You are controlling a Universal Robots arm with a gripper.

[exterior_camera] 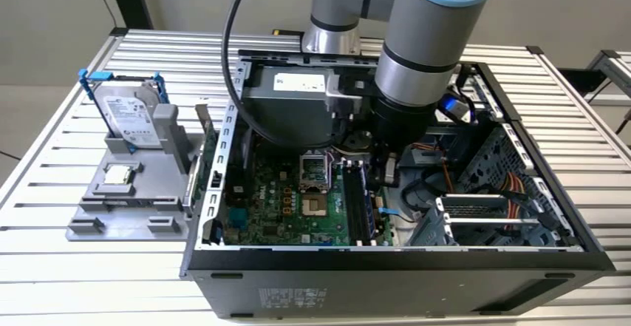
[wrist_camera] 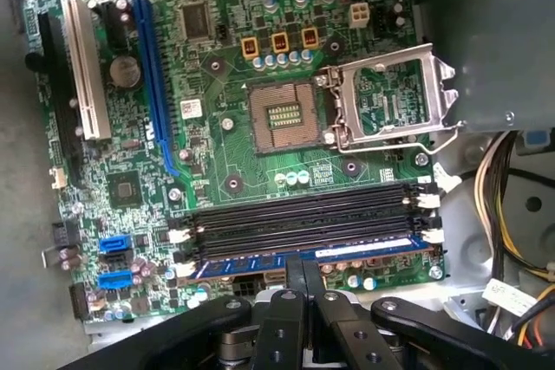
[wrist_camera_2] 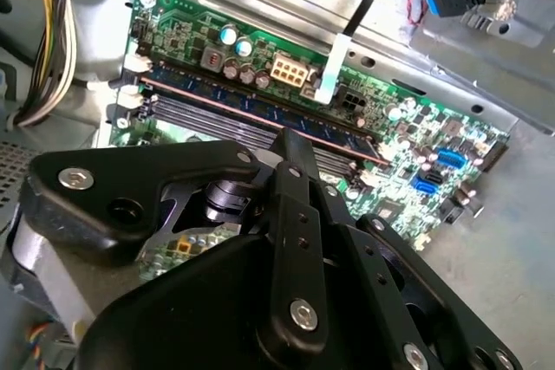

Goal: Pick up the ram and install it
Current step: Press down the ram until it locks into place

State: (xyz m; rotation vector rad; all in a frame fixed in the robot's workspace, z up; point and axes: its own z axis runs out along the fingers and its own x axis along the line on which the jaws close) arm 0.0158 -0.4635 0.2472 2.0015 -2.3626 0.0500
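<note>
The thin blue-green ram stick (wrist_camera: 303, 259) sat in the outermost black motherboard slot (wrist_camera: 303, 223), and the black gripper (wrist_camera: 303, 276) was pressed together right on its top edge. Pressing evenly, straight down, looked like the safest way to seat it.

A silver hard drive (exterior_camera: 131, 111) stands upright in a grey holder (exterior_camera: 118, 193) beside the open computer case (exterior_camera: 394, 267).

White lettering is printed on the motherboard (wrist_camera: 225, 162). Small-print labels are borne by the hard drive (exterior_camera: 128, 115), at ten o'clock from the computer case (exterior_camera: 394, 282), and by the power supply (exterior_camera: 295, 97); nothing on them is legible.
</note>
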